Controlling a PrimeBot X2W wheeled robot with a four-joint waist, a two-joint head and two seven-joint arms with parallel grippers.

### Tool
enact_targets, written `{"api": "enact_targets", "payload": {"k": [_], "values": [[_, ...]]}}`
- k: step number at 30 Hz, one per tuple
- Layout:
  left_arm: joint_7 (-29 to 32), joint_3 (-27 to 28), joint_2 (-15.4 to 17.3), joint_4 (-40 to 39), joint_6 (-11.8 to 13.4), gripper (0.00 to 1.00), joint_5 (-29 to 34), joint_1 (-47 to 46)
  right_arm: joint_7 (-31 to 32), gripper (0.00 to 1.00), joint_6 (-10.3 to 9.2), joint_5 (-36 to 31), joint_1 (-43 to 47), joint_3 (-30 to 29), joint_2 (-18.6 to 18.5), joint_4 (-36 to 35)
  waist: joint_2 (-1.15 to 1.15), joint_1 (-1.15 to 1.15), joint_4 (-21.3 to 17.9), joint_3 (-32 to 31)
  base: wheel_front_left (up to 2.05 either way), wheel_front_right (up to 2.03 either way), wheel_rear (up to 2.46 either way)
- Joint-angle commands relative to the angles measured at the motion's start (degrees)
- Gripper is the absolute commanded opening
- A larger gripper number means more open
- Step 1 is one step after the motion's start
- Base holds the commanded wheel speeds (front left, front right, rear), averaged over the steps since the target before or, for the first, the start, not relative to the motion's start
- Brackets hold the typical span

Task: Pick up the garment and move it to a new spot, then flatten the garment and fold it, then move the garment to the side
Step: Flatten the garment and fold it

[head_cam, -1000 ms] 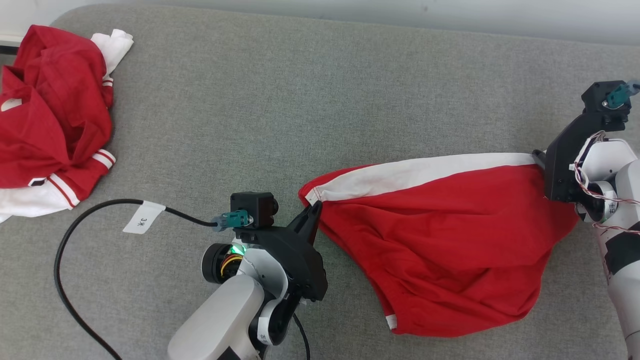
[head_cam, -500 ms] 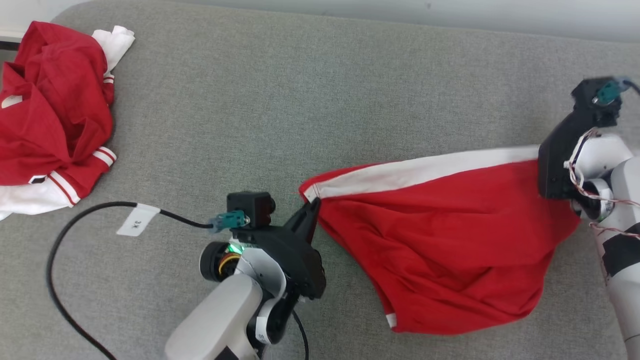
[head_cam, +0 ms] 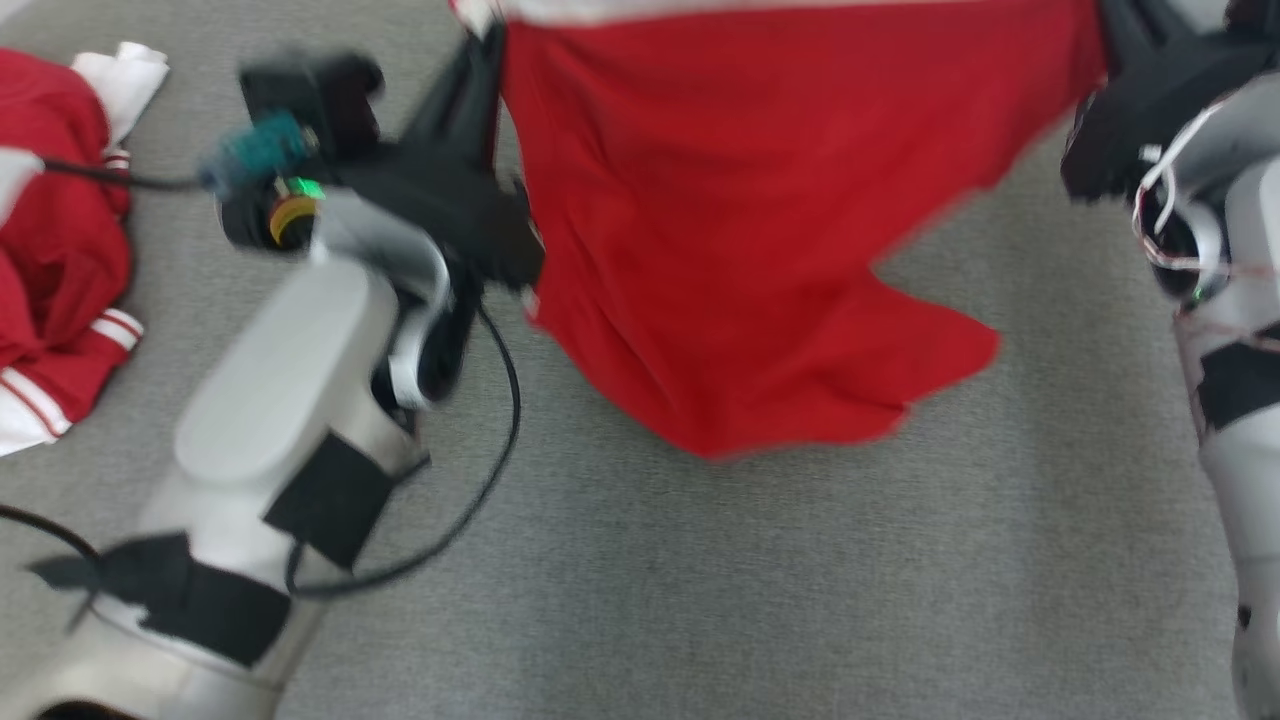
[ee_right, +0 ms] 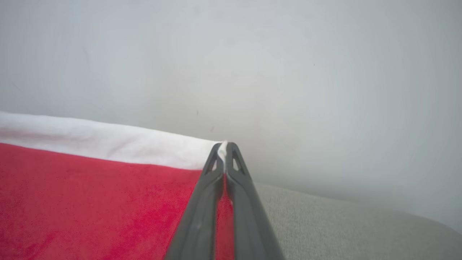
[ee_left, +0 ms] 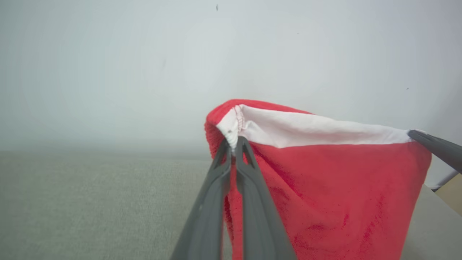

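Currently held: the garment (head_cam: 760, 230), a red cloth with a white band (ee_left: 317, 130) along its top edge, stretched between the two grippers and hanging below them over the grey surface (head_cam: 700, 600).
Jaws, left gripper (ee_left: 234, 141): closed on the garment's white top corner, at the seam.
Jaws, right gripper (ee_right: 224, 146): closed on the opposite end of the white band.
Head view, particular: the garment's full drape, with loose folds at the lower hem. The view is blurred, so whether the hem touches the grey surface cannot be told. The top edge of this view cuts off most of the white band.
Left wrist view, particular: the white band runs taut from the corner held by the left gripper to a dark finger of the right gripper at the garment's far end. A pale wall (ee_left: 144, 54) stands behind the garment.
Right wrist view, particular: a sliver of white cloth shows between the fingertips.
Nearby: a pile of red and white clothes (head_cam: 60, 260) lies on the grey surface, well apart from the garment, beyond the left arm.
Loose item: a black cable (head_cam: 500, 400) loops from the left arm, just beside the garment's left edge.
Obstruction: the left forearm (head_cam: 270, 400) stands between the garment and the pile. The right arm (head_cam: 1230, 400) stands beside the garment's right edge.
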Motion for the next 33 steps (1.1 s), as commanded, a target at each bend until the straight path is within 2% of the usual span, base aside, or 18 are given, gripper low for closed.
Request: {"api": "enact_targets", "payload": {"k": [1, 7, 11, 14, 16, 19, 24, 28, 33], "values": [[-1.25, 0.74, -0.24, 0.48, -0.19, 0.0, 0.39, -2.58, -3.26, 0.0, -0.13, 0.1, -2.46, -0.13, -0.14, 0.5, 0.0, -0.01, -2.15, 1.54, 0.0, 0.0, 0.0], [-8.4, 3.75, -0.89, 1.46, -1.14, 0.0, 3.28, -12.68, -19.68, 0.0, -0.13, -5.3, -12.36, -1.69, 0.47, 3.18, 0.0, -0.01, -4.71, 1.64, 0.0, 0.0, 0.0], [-9.68, 5.18, -1.67, -0.05, -1.98, 0.0, 5.94, -15.35, -22.61, 0.0, -0.13, -8.83, -15.46, -4.05, 0.59, 2.24, 0.0, -0.01, -5.35, 1.53, 0.0, 0.0, 0.0], [-9.73, 8.82, -2.8, -4.85, -2.7, 0.0, 9.14, -14.92, -23.07, 0.0, -0.13, -12.12, -15.98, -5.81, 0.54, -1.74, 0.0, -0.01, -5.78, 2.22, 0.0, 0.0, 0.0], [-9.71, 7.66, -3.11, -5.02, -4.2, 0.0, 11.78, -11.51, -22.99, 0.0, -0.13, -14.06, -12.37, -5.01, 0.3, -0.66, 0.0, -0.01, -5.96, 2.72, 0.0, 0.0, 0.0], [-9.71, 3.87, -3.41, -1.14, -6.92, 0.0, 13.6, -6.68, -22.03, 0.0, -0.13, -13.24, -8.56, -1.9, 0.39, 3.05, 0.0, -0.01, -6.05, 2.77, 0.0, 0.0, 0.0], [-9.67, -0.49, -3.84, 5.71, -9.87, 0.0, 12.16, 2.08, -17.15, 0.0, -0.13, -7.21, -0.1, 2.86, -1.01, 6.9, 0.0, -0.01, -6.01, 1.61, 0.0, 0.0, 0.0], [-9.66, -3.45, -3.03, 7.35, -11.29, 0.0, 10.95, 8.28, -13.04, 0.0, -0.13, -0.66, 7.22, 6.65, -2.43, 3.92, 0.0, -0.01, -6.14, -0.83, 0.0, 0.0, 0.0], [-7.62, -7.12, -0.54, 6.62, -11.73, 0.0, 8.54, 16.19, -4.33, 0.0, -0.13, 6.81, 18.23, 10.45, -6.83, -4.37, 0.0, -0.01, -6.28, -5.02, 0.0, 0.0, 0.0]]}}
